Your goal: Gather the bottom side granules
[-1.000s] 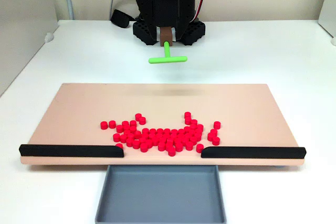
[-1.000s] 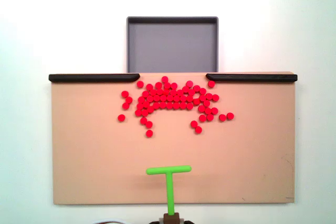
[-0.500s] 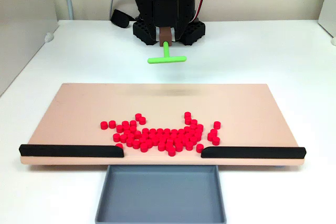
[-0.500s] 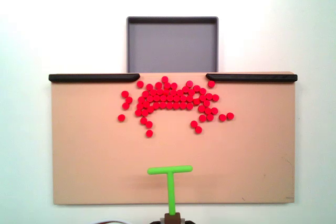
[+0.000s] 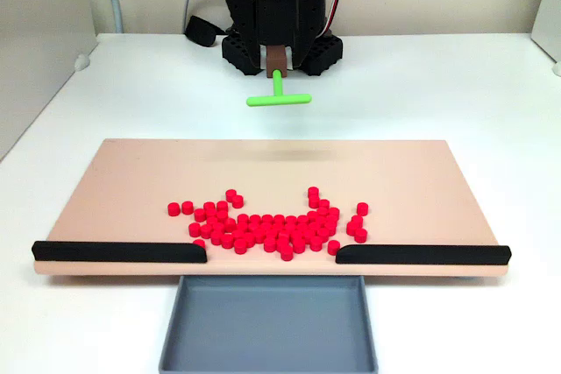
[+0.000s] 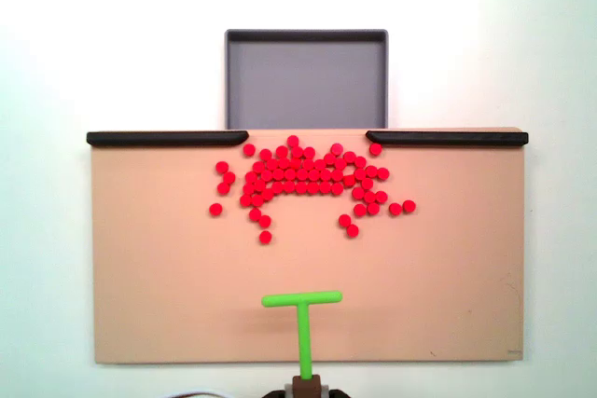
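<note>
The small bright red cylindrical granules [image 6: 303, 179] lie clustered on the tan rectangular board [image 6: 159, 277], toward 12 o'clock in the top-down fixed view, just short of the gap between two black strips [image 6: 168, 138]. The green T-shaped pusher [image 6: 301, 323] sits at 6 o'clock, well apart. The jaws are clamped on the brown block at the top of its stem.

A narrow or off-centre sweep could probably miss the outlying granules. The front fixed view shows the pusher [image 5: 278, 96] raised above the white desk [image 5: 131, 85]; the top-down one does not.
</note>
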### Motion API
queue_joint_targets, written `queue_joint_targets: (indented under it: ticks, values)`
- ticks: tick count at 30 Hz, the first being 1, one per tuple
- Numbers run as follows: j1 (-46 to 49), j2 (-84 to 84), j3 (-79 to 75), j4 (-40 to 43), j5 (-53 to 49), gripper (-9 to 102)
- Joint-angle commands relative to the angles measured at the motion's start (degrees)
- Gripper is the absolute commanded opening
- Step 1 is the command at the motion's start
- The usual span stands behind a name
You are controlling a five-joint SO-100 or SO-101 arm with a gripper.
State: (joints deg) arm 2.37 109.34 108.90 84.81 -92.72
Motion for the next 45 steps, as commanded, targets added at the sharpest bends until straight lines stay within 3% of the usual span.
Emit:
queue_joint_targets:
  ticks: [1,36,45]
  values:
    - [0.5,2.2,-1.1,-0.1,-0.5,0]
    - [-2.6,-1.3,-0.4,-0.5,2.5,2]
    - [-4.9,2.3,9.8,-10.9,6.0,3]
